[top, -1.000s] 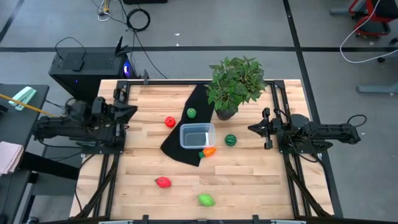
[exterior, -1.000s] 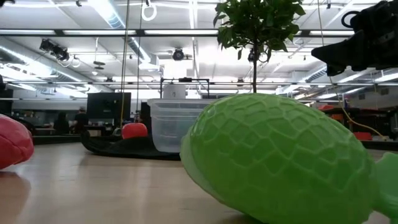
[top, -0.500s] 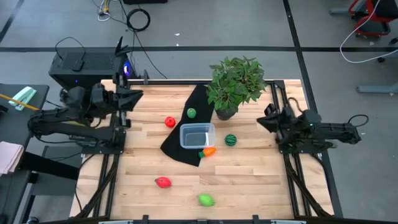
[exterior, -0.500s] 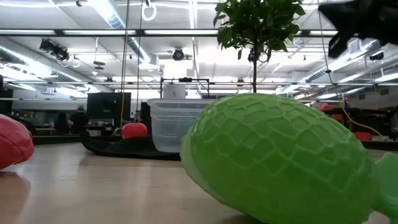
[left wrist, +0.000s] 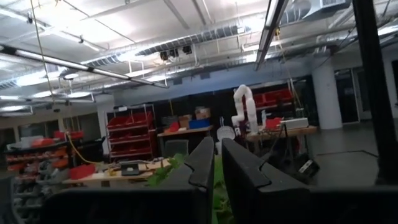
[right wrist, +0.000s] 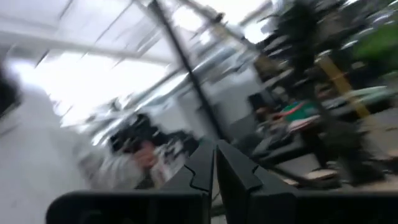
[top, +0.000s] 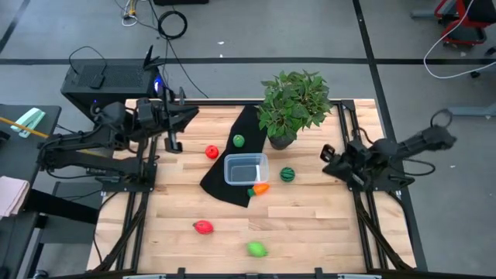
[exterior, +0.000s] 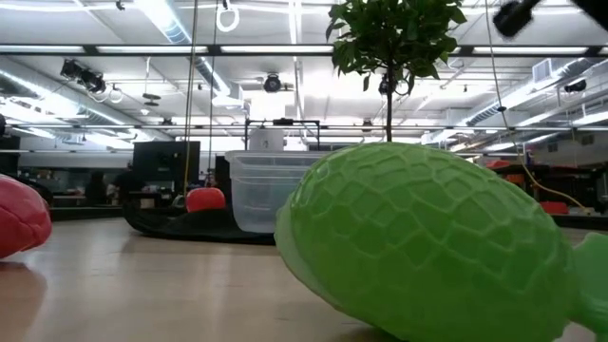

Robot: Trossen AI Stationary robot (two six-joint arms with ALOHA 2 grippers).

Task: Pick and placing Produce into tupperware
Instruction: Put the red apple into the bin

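Observation:
The clear tupperware (top: pixel 246 169) sits on a black cloth (top: pixel 221 180) mid-table, and also shows in the low view (exterior: pixel 266 190). Around it lie a red piece (top: pixel 211 152), a green piece (top: pixel 239 140), a dark green striped ball (top: pixel 287 174) and an orange piece (top: pixel 261 187). Another red piece (top: pixel 203 227) and a green one (top: pixel 256 249) lie near the near edge; that green one fills the low view (exterior: pixel 427 247). My left gripper (top: pixel 188 116), shut, hovers over the table's far left part. My right gripper (top: pixel 327 159), shut, hovers right of the striped ball.
A leafy potted plant (top: pixel 293 105) stands at the far side, just beyond the tupperware and the striped ball. Metal frame rails (top: pixel 139 209) run along the left and right table edges. Bare wood lies between the cloth and the near-edge pieces.
My left gripper has swung from the table's left edge toward the right and far side, reaching out over the table. My right arm has risen, its gripper climbing out of the low view's top right, and its elbow has lifted. No produce has moved.

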